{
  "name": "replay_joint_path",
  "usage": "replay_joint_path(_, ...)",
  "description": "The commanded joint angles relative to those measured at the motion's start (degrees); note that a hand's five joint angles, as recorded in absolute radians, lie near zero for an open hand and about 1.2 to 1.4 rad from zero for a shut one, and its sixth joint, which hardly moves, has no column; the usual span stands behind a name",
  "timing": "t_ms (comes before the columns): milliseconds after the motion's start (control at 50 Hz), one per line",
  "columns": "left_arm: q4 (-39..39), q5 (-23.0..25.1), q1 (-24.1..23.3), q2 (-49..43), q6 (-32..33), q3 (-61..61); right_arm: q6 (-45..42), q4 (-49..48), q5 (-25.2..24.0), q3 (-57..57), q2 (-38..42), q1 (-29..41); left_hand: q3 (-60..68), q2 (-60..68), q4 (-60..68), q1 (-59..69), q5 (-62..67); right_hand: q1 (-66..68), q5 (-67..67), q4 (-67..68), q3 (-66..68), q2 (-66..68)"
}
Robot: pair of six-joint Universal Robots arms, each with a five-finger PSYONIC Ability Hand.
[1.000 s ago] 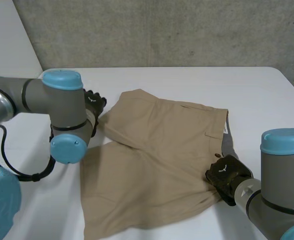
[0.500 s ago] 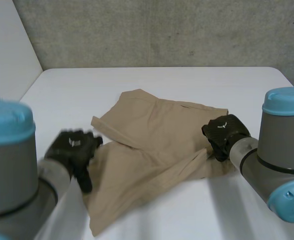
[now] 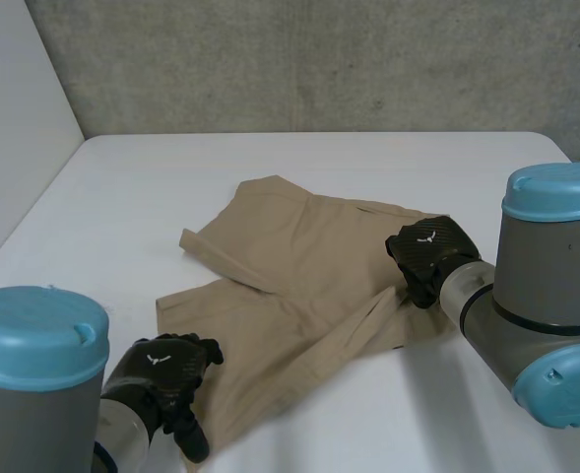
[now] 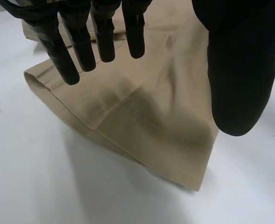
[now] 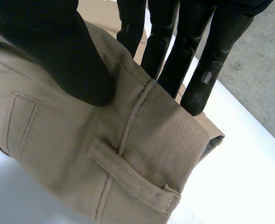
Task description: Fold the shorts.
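Tan shorts (image 3: 299, 286) lie spread on the white table (image 3: 171, 177), waistband toward my right arm, legs toward my left. My right hand (image 3: 427, 251) pinches the waistband between thumb (image 5: 58, 51) and fingers, beside a belt loop (image 5: 132, 179), and holds that stretch of the shorts (image 5: 142, 154) raised off the table. My left hand (image 3: 166, 379) hovers over the near leg's hem. Its fingers (image 4: 81, 42) are straight, the thumb stands apart, and the shorts (image 4: 151, 116) lie flat below it, untouched.
A grey concrete wall (image 3: 319, 59) runs behind the table. The table's left edge (image 3: 33, 207) slants along a pale side wall. Bare tabletop surrounds the shorts on all sides.
My right hand has lifted the near waistband corner and carried it toward the far side, doubling the cloth. My left arm swung from the far leg's hem to the near leg's hem.
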Motion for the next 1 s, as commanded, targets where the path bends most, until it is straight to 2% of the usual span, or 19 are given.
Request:
replay_joint_path(20, 0.2, -0.3, -1.4, -5.0, -0.2, 2.4, 0.0, 0.0, 0.0, -0.1, -0.2, 0.0, 4.4, 4.1, 4.1, 4.3, 3.8, 23.4, 13.4, 11.5, 12.2, 12.4)
replay_joint_path(100, 0.2, -1.1, -2.7, -8.4, -0.5, 3.9, 0.1, 0.0, 0.1, -0.3, -0.3, -0.1, 4.6, 4.3, 4.3, 4.4, 4.0, 23.4, 13.4, 11.5, 12.2, 12.4)
replay_joint_path(180, 0.3, -5.0, -4.5, -10.8, -0.6, 5.3, 0.6, 0.0, 0.1, -0.3, -0.4, -0.4, 8.9, 8.6, 8.6, 8.8, 8.4, 23.4, 13.4, 11.5, 12.2, 12.4)
replay_joint_path(240, 0.8, -8.6, -5.7, -11.3, -0.9, 6.3, 0.9, 0.0, 0.1, -0.3, -0.5, -0.6, 22.9, 22.6, 22.5, 22.7, 22.3, 23.4, 13.4, 11.5, 12.2, 12.4)
replay_joint_path(260, 1.6, -10.7, -6.3, -11.3, -1.0, 6.8, 1.0, 0.0, 0.1, -0.3, -0.5, -0.6, 34.7, 34.5, 34.4, 34.6, 34.2, 23.4, 13.4, 11.5, 12.2, 12.4)
replay_joint_path(320, 3.7, -13.8, -6.6, -10.6, -1.1, 7.1, 1.1, 0.0, 0.1, -0.4, -0.5, -0.7, 55.8, 55.5, 55.5, 55.7, 55.2, 23.4, 13.4, 11.5, 12.2, 12.4)
replay_joint_path(340, 5.3, -15.4, -6.6, -10.4, -0.9, 7.5, 1.1, 0.0, 0.1, -0.4, -0.6, -0.8, 60.3, 60.1, 60.0, 60.2, 59.8, 23.4, 13.4, 11.5, 12.2, 12.4)
replay_joint_path(400, 6.8, -16.3, -6.5, -9.8, 0.1, 8.7, 0.9, 0.0, 0.1, -0.9, -0.5, -0.8, 60.4, 60.1, 60.1, 60.3, 59.8, 23.4, 13.4, 11.5, 12.2, 12.4)
replay_joint_path(480, 6.9, -16.2, -5.1, -9.3, 2.1, 12.7, 0.5, 0.0, 0.0, -1.7, -0.2, -0.8, 60.4, 60.1, 60.1, 60.3, 59.8, 23.4, 13.4, 11.5, 12.2, 12.4)
replay_joint_path(540, 7.4, -15.9, -0.3, -10.0, 8.1, 19.0, 0.3, -0.2, -0.1, -3.7, 0.5, -0.8, 60.4, 60.1, 60.1, 60.3, 59.8, 23.4, 13.4, 11.5, 12.2, 12.4)
replay_joint_path(640, 8.9, -14.9, 3.3, -14.9, 16.6, 30.8, -0.3, -0.7, 0.0, -8.2, 3.3, -0.9, 60.4, 60.1, 60.1, 60.3, 59.8, 23.4, 13.4, 11.5, 12.2, 12.4)
replay_joint_path(760, 9.4, -9.0, 4.6, -28.0, 25.2, 50.8, -0.7, -3.2, 0.4, -16.2, 8.7, -0.8, 60.4, 60.1, 60.1, 60.3, 59.8, 23.4, 13.4, 11.5, 12.2, 12.4)
replay_joint_path(840, 10.9, -5.5, 6.0, -37.5, 29.1, 63.3, -2.4, -8.7, 1.6, -21.8, 14.3, -0.9, 60.4, 60.1, 60.1, 60.3, 59.8, 23.4, 13.4, 11.5, 12.2, 12.4)
replay_joint_path(940, 14.3, -1.9, 6.4, -48.4, 34.1, 76.9, -9.1, -15.5, 4.9, -31.0, 23.7, -0.9, 60.4, 60.1, 60.1, 60.3, 59.8, 23.4, 13.4, 11.5, 12.2, 12.4)
replay_joint_path(1000, 17.9, -1.1, 6.6, -54.5, 36.0, 84.1, -13.1, -18.2, 4.9, -35.5, 28.2, -0.8, 60.4, 60.1, 60.1, 60.3, 59.8, 23.4, 13.4, 11.5, 12.2, 12.4)
